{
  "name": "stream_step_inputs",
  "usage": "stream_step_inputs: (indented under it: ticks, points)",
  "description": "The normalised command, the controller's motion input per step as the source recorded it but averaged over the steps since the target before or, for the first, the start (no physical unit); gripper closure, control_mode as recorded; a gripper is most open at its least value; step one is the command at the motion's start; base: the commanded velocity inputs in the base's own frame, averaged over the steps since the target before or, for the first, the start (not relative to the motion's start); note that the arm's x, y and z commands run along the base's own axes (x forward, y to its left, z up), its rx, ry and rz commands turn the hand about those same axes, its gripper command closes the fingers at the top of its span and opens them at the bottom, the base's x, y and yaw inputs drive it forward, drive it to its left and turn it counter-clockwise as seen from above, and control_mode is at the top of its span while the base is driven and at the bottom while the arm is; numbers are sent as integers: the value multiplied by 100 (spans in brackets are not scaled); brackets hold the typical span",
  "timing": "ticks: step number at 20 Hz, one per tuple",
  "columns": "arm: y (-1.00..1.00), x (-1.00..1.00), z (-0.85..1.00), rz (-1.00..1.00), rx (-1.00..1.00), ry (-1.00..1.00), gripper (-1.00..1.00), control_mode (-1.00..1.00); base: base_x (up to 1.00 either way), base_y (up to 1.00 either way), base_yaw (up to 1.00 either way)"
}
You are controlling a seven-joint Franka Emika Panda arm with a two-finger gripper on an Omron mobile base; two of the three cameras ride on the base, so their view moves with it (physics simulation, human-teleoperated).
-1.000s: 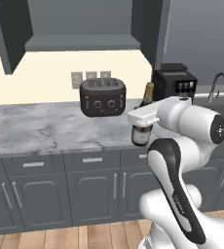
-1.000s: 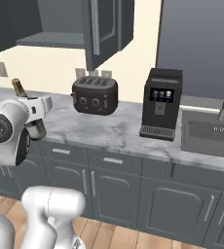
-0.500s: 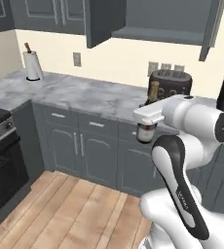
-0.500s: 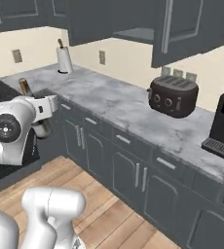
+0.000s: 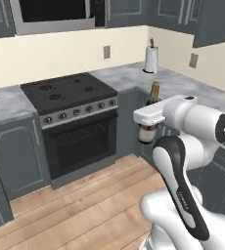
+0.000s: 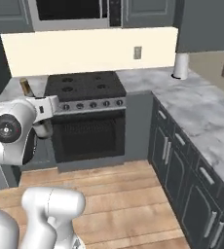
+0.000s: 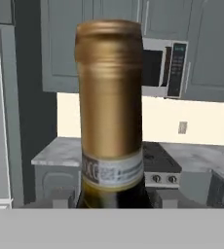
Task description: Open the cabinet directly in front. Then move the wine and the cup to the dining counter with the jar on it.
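The pincer (image 5: 148, 128) appears to be pinching the wine (image 5: 154, 91) high on its body, upright, carried in front of the stove (image 5: 68, 93). Glass: heavy, rigid, slippery, fragile; grip the body, never the neck.

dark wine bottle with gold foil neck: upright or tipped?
Upright. The dark glass wine bottle has its gold-foil neck running vertical in the hand view, parallel to the cabinet edges behind.

Black stove (image 5: 68, 93) (marble counters (image 6: 201, 114) beside); cream wall; wooden floor (image 5: 80, 205).
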Motion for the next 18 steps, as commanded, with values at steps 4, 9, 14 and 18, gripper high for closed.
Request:
stream_step_inputs:
  ticks: [4,9,14,18]
  points:
    - [0,0,0,0,0,0,100,100,-37,-3,85]
    - [0,0,0,0,0,0,100,100,-52,-11,81]
    - [0,0,0,0,0,0,100,100,-30,0,93]
    - [0,0,0,0,0,0,100,100,-23,0,94]
